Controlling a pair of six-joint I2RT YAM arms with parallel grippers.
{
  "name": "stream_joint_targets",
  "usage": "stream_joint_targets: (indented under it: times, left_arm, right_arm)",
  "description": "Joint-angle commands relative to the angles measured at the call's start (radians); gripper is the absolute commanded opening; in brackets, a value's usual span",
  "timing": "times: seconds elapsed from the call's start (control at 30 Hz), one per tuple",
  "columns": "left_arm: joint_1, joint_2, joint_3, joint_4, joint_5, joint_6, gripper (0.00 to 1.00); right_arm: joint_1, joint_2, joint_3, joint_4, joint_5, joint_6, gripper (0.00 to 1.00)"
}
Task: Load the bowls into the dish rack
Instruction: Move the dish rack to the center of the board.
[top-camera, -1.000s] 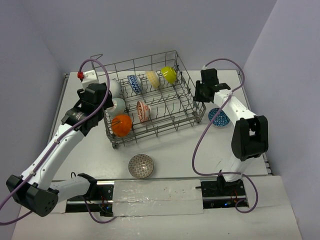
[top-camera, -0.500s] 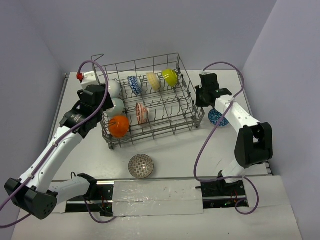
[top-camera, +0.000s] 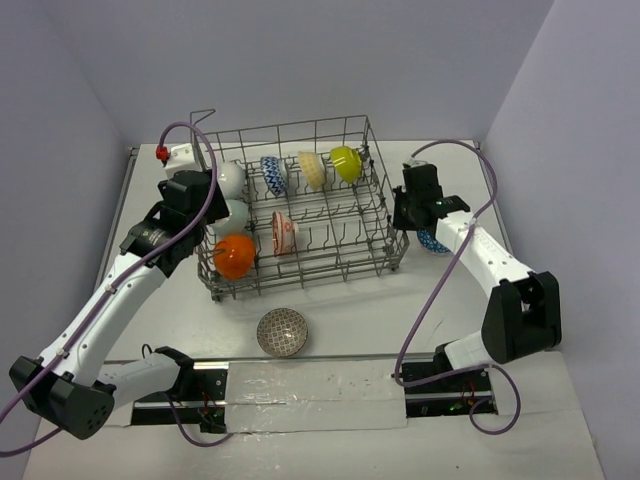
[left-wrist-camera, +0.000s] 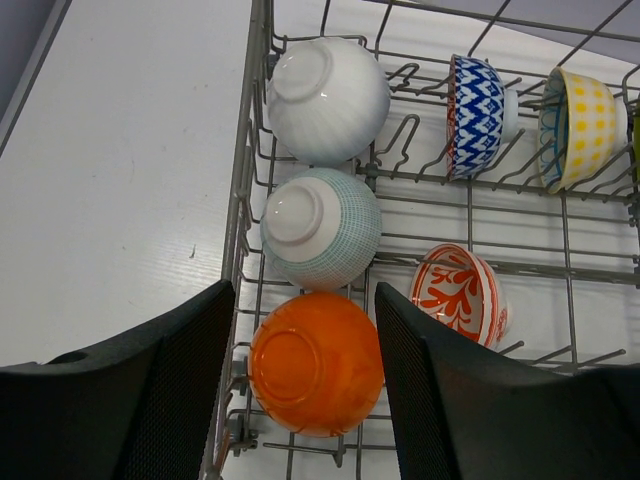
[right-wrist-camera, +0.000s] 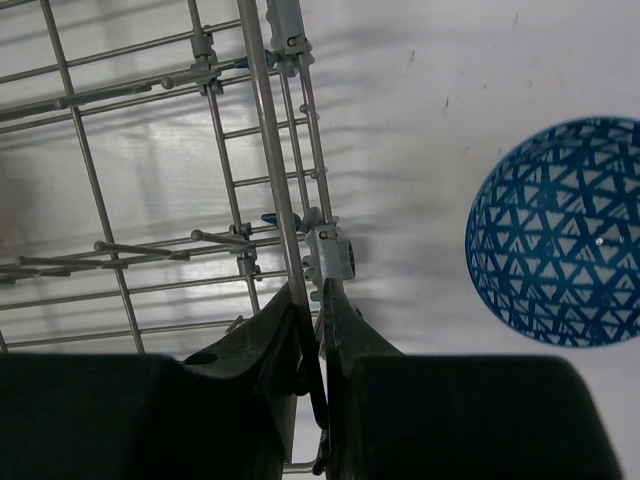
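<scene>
White table (top-camera: 360, 300) carries the dish rack (right-wrist-camera: 271, 150) in its middle. Over the orange bowl (left-wrist-camera: 315, 362) inside it, the left gripper (left-wrist-camera: 300, 300) hangs open. The right gripper (right-wrist-camera: 318, 300) pinches the rack's right rim wire. Beside it on the table, the blue bowl (right-wrist-camera: 560, 235) looks hard, smooth and breakable, probably best gripped by its rim.

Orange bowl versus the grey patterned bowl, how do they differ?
The orange bowl is plain, the grey patterned bowl is ornamented inside. The orange bowl sits in the dish rack showing its base; the grey patterned bowl stands mouth-up on the table. Both are small and round.
</scene>
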Motion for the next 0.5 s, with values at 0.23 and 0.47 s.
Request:
stream_joint_targets:
  times: [0.23, 0.47]
  left_arm:
    - [0.004, -0.021, -0.009, 0.050, 0.051, 0.014, 0.62]
    - [0.004, -0.018, -0.009, 0.053, 0.059, 0.016, 0.61]
  right_arm:
    - [-0.018, -0.185, -0.087, 0.055, 0.210, 0.108, 0.00]
    - [-0.018, -0.199, -0.125, 0.088, 0.258, 0.159, 0.00]
